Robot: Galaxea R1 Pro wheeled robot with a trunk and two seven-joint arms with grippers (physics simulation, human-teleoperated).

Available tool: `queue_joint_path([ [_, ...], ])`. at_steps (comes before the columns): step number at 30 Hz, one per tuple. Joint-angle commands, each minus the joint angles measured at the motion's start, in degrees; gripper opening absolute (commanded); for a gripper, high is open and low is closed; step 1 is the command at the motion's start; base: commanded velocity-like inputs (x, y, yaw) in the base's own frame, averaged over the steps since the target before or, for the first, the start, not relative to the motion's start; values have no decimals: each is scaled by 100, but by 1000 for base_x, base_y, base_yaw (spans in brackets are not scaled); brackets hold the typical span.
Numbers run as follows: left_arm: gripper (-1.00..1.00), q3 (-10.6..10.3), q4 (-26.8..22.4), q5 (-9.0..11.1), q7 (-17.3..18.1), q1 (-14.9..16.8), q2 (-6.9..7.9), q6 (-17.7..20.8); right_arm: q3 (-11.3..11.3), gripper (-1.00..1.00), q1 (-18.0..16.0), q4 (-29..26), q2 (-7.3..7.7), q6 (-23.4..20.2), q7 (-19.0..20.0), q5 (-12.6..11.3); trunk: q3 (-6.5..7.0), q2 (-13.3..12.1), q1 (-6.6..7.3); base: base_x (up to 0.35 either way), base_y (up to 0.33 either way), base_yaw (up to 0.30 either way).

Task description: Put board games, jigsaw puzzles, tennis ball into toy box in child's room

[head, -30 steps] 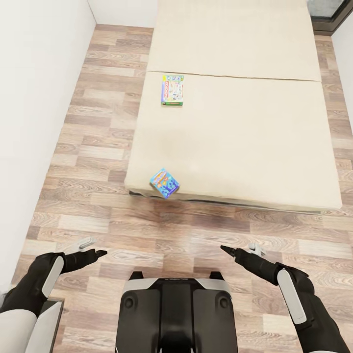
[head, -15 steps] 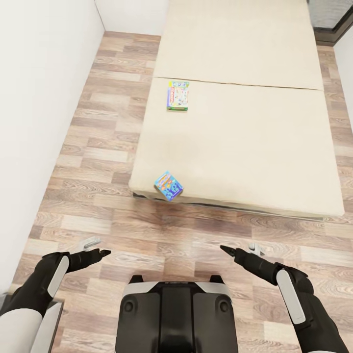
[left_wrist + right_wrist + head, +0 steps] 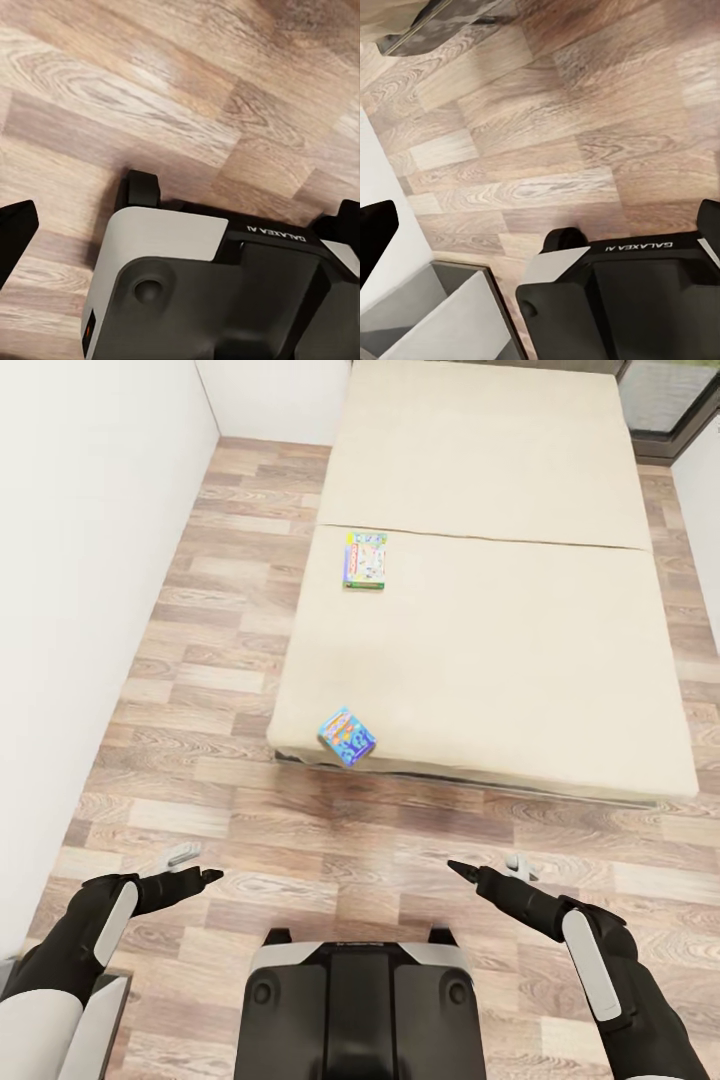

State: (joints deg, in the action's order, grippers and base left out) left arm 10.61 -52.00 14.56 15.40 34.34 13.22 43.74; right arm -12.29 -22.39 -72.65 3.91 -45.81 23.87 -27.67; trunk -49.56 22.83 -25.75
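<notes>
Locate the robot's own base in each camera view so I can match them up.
Head view: base at bottom centre of the picture.
Left wrist view: base in the foreground, planks beyond it.
Right wrist view: base in the foreground, its lettered edge toward the planks.
Shared landmark: the wood-plank floor, bordering the base in all three.

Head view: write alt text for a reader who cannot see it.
Two colourful board games lie on a beige bed: the blue one at its near edge, the green one farther back. Below, over wood-plank floor, the left gripper and right gripper hold nothing.
</notes>
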Motion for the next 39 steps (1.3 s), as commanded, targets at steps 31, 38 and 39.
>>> queue_joint_path([
  [31, 100, 10, -3, -535, -810, 2, -64, -36, -3, 100, -2, 5, -4, -25, 22, -9, 290, 9, -3, 47, 45, -36],
  [38, 100, -4, -3, -539, -810, 2, -65, -203, 5, 100, -2, 5, -6, -20, 22, -6, 356, 9, -3, 30, 20, -3],
  [39, 100, -4, -3, -540, -810, 2, -65, -210, 7, 100, -2, 5, -6, -19, 22, -5, 366, 9, -3, 8, 5, -1],
])
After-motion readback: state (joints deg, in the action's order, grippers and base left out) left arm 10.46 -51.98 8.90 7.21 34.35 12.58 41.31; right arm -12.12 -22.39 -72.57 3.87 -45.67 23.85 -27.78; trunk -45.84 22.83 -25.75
